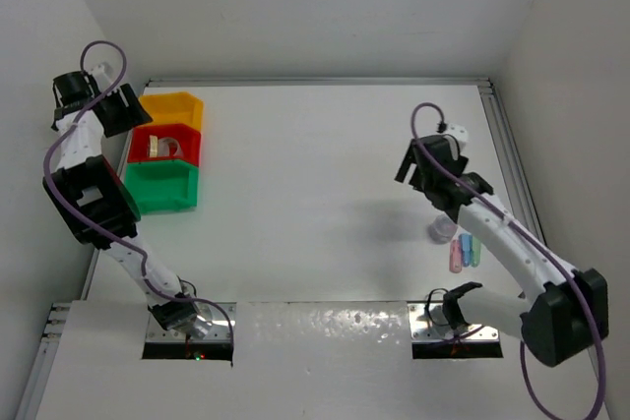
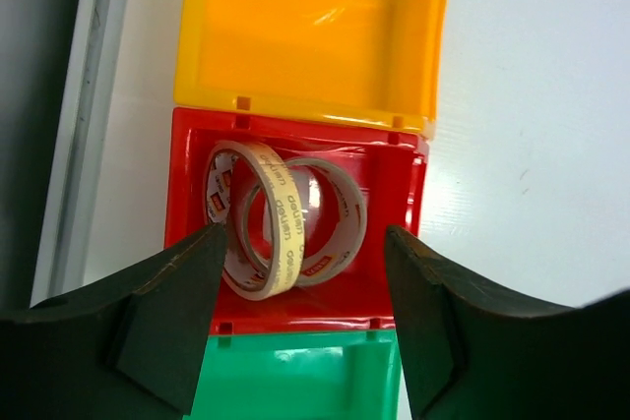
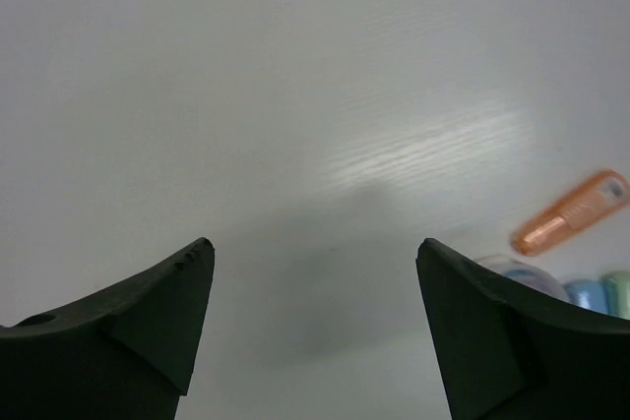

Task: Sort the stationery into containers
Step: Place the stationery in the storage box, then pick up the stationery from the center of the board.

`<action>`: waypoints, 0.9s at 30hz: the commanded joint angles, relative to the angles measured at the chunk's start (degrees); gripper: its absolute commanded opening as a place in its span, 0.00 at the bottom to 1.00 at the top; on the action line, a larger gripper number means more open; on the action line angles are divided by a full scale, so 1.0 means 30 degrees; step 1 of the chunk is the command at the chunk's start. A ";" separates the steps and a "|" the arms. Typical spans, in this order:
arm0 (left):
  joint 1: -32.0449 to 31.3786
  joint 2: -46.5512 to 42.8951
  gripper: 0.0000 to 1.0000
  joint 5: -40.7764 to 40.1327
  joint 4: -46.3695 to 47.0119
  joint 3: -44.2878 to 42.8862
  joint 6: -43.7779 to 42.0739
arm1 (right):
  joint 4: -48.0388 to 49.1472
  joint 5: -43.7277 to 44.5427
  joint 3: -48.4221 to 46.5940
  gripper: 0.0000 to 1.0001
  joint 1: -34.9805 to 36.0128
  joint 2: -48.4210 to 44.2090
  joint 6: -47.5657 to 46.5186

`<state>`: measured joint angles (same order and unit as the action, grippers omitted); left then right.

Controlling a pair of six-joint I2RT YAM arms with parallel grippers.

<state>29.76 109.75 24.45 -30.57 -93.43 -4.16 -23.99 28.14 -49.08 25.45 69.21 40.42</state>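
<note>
Three bins stand in a row at the far left: yellow [image 1: 175,108], red [image 1: 167,156] and green [image 1: 162,187]. Two beige tape rolls [image 2: 285,223] are inside the red bin [image 2: 394,184]; they also show in the top view [image 1: 162,144]. The yellow bin [image 2: 305,36] and green bin [image 2: 295,381] look empty. My left gripper [image 2: 305,238] is open and empty above the red bin. My right gripper [image 3: 315,243] is open and empty over bare table. A clear tape roll [image 1: 442,230] and pink [image 1: 456,257], blue [image 1: 466,247] and green [image 1: 475,250] sticks lie near it.
White walls close in the table on the left, back and right. A metal rail [image 1: 507,135] runs along the right edge. In the right wrist view the pink-orange stick [image 3: 571,213] and the clear roll [image 3: 520,270] lie at the lower right.
</note>
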 commanded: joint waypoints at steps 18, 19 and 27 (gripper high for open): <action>-0.1804 -0.4388 0.63 0.0874 -0.2642 -0.0263 -0.1131 | -0.3548 -0.3373 0.4639 0.88 -0.9011 -0.3241 0.4102; -0.1804 -0.4301 0.63 0.0874 -0.2788 -0.0293 -0.1132 | -0.3431 -0.3548 0.4815 0.88 -0.9011 -0.3033 0.4219; -0.1804 -0.4095 0.63 0.0758 -0.3199 -0.0322 -0.1219 | -0.1936 -0.3845 0.5813 0.86 -0.8836 -0.2094 0.4690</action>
<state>24.69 99.07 26.15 -40.16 -94.61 -7.09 -32.64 16.64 -31.44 -1.37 63.00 53.15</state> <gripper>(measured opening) 0.630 0.861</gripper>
